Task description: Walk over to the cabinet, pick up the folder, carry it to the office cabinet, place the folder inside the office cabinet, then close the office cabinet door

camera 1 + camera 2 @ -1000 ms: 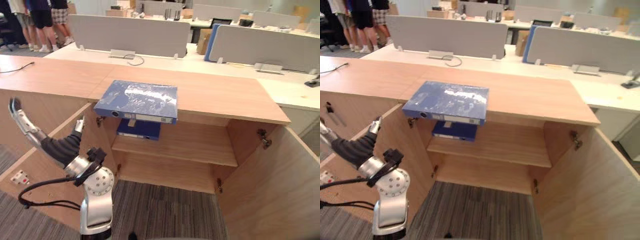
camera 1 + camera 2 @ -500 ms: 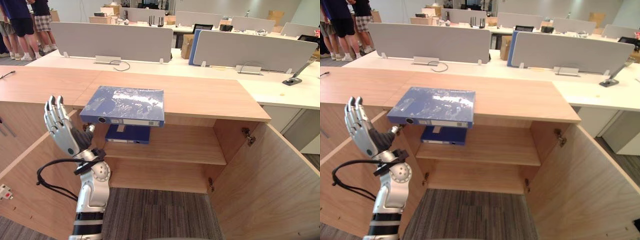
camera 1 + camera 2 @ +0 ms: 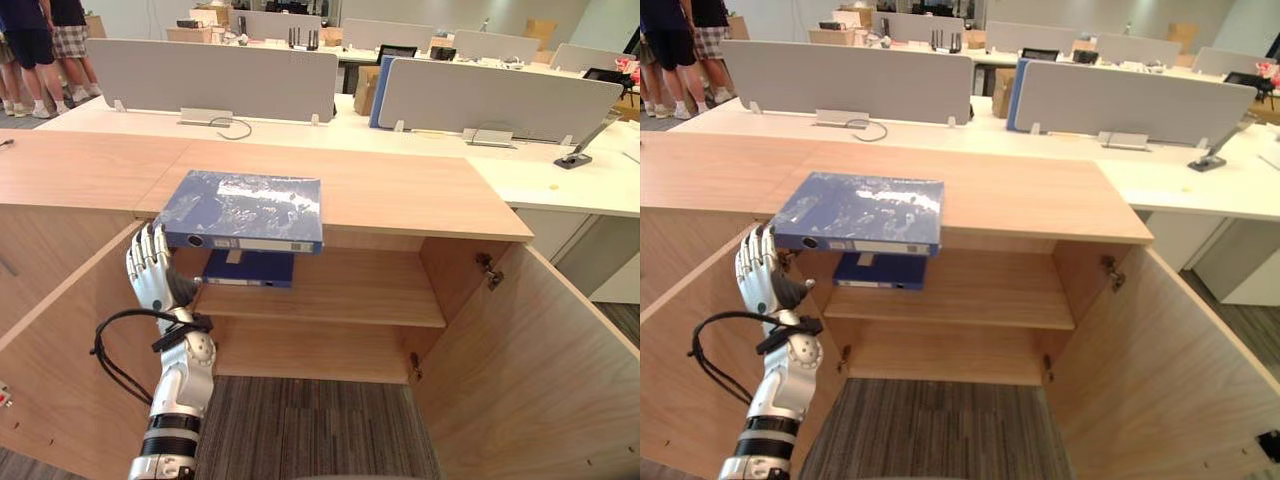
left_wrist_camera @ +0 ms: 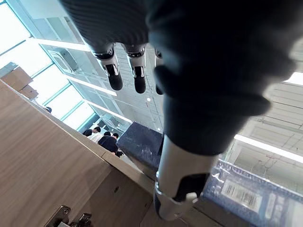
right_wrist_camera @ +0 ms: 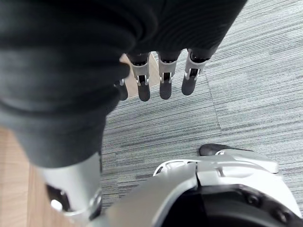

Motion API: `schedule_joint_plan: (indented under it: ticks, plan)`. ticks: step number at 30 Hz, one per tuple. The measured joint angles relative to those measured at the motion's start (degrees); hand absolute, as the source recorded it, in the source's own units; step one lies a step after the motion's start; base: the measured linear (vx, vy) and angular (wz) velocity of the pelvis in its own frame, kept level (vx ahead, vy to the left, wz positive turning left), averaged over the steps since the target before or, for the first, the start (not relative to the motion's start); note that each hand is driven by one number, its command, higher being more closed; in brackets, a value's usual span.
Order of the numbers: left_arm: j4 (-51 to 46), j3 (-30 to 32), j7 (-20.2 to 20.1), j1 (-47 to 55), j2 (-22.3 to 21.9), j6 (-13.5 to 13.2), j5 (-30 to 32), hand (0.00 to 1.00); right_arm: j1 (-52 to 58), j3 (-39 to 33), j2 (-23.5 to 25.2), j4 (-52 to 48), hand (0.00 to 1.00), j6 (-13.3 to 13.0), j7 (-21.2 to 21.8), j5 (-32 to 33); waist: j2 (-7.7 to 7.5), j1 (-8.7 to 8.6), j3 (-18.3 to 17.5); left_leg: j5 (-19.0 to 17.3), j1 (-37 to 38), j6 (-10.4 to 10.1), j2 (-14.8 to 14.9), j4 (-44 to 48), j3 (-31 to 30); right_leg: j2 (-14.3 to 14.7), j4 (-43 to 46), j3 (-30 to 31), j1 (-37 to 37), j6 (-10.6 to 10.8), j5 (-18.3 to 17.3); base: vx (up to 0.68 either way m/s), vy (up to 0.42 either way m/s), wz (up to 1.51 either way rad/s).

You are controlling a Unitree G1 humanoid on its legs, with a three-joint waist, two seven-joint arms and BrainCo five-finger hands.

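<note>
The walk looks done: the light wooden cabinet (image 3: 400, 190) stands close ahead with its 2 doors open. The flat blue plastic-wrapped folder (image 3: 245, 208) lies on the cabinet's top, overhanging its front edge, not yet grasped. The left hand (image 3: 150, 270), fingers straight and empty, is raised just below that edge. The right hand (image 5: 163, 78) hangs slack-fingered, empty. Pickup, carrying, placing and door-closing are left.

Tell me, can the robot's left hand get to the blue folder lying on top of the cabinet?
Probably yes. The left hand is open and raised just below the near left corner of the folder, which juts past the edge of the cabinet top. Nothing stands between them.
</note>
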Motion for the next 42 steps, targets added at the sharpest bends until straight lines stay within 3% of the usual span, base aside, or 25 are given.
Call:
schedule_joint_plan:
  ticks: [5,12,16,28,42]
  plan:
    - [2.05,-0.72,1.17,-0.75,2.82,0.00,2.08,0.00,-0.17,0.29,-0.02,0.44,0.00,-0.56,0.03,-0.03,-0.15,-0.15,0.16,-0.55,0.84,-0.46,0.07,0.01,-0.02,-0.05,-0.60,1.83,0.02,-0.25,0.27,0.00,0.006,-0.18]
    - [3.09,-1.34,8.64,-6.10,6.61,0.81,3.08,0.00,-0.42,0.95,0.07,1.04,0.00,-1.06,0.13,-2.02,-0.71,-0.70,0.49,-0.63,0.85,-0.49,0.09,0.24,-1.52,0.00,-1.20,2.29,0.01,-0.06,0.71,0.00,-0.001,-0.03]
    - [3.11,-1.94,10.53,-6.90,7.26,1.04,3.36,0.00,-0.54,2.19,-0.20,1.01,0.00,-1.15,0.32,-2.06,-0.68,-1.47,0.53,-0.82,0.86,-0.61,0.11,0.24,-1.93,0.00,-1.59,2.69,-0.01,-0.01,1.03,0.00,-0.001,-0.06]
    - [4.54,-4.92,11.52,-8.89,9.04,0.96,3.80,0.00,-0.63,3.76,-0.60,1.05,0.00,-1.64,0.33,-2.05,-0.71,-2.16,0.74,-1.03,0.86,-0.60,0.13,0.22,-1.92,-0.01,-1.61,2.77,-0.07,-0.02,1.03,0.00,0.000,0.00]
    - [7.14,-8.02,9.98,-8.90,9.11,-1.12,3.81,0.00,-0.78,4.59,-0.92,1.03,0.00,-1.69,0.38,-2.09,-0.54,-3.18,1.02,-1.38,0.85,-0.65,0.13,0.22,-1.61,-0.01,-2.02,2.95,-0.04,-0.02,1.04,0.00,0.000,0.00]
